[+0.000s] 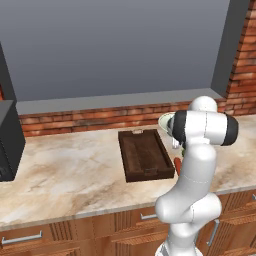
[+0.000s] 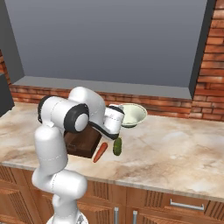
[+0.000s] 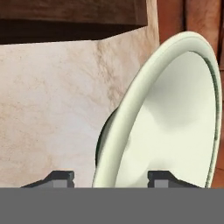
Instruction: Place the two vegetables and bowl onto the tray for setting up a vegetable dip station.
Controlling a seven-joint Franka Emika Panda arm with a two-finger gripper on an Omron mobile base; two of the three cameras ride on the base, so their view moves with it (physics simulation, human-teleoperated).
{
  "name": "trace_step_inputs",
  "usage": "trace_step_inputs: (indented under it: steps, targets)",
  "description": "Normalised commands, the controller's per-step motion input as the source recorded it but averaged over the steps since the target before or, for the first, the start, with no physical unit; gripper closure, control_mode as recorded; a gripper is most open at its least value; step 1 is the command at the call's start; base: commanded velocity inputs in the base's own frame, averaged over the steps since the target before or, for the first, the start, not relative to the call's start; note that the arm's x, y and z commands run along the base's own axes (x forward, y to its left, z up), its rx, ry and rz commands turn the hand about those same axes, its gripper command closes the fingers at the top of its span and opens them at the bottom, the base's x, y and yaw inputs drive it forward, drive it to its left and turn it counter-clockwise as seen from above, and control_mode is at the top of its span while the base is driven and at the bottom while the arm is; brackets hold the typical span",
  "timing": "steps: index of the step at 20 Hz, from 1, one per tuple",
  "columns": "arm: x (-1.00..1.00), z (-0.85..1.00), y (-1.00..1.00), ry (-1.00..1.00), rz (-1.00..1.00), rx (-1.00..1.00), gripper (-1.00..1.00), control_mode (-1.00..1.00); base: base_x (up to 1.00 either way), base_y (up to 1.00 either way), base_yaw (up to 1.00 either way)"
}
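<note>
The pale greenish-white bowl (image 3: 175, 118) stands on the marble counter to the right of the dark wooden tray (image 1: 145, 154), near the brick wall. My gripper (image 3: 113, 179) straddles the bowl's near rim, one fingertip (image 3: 61, 177) outside it and the other inside. A gap still shows between the outer fingertip and the rim. In the right base view the hand (image 2: 117, 120) reaches toward the brick wall at the bowl (image 2: 133, 114). The orange-red carrot (image 2: 100, 152) and the dark green cucumber (image 2: 117, 146) lie side by side on the counter in front of the bowl. The tray (image 2: 83, 142) carries nothing.
A black appliance (image 1: 7, 140) stands at the counter's far left. The brick backsplash (image 1: 90, 120) and a window ledge run behind the tray and bowl. Cabinet drawers (image 1: 30, 237) sit below the counter's front edge.
</note>
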Motion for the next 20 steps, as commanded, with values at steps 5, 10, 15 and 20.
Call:
trace_step_inputs:
  steps: [5, 10, 15, 20]
  targets:
    - [0.0, 0.0, 0.0, 0.0, 0.0, 0.0, 1.0, -1.0, 0.0, 0.0, 0.0]
    - [0.0, 0.15, -0.01, 0.0, 0.0, 0.0, 1.0, -1.0, 0.0, 0.0, 0.0]
    - [0.0, 0.37, 0.0, 0.0, 0.0, 0.0, 1.0, -1.0, 0.0, 0.0, 0.0]
    - [-0.01, 0.45, 0.0, -0.01, 0.0, 0.0, 1.0, -1.0, 0.0, 0.0, 0.0]
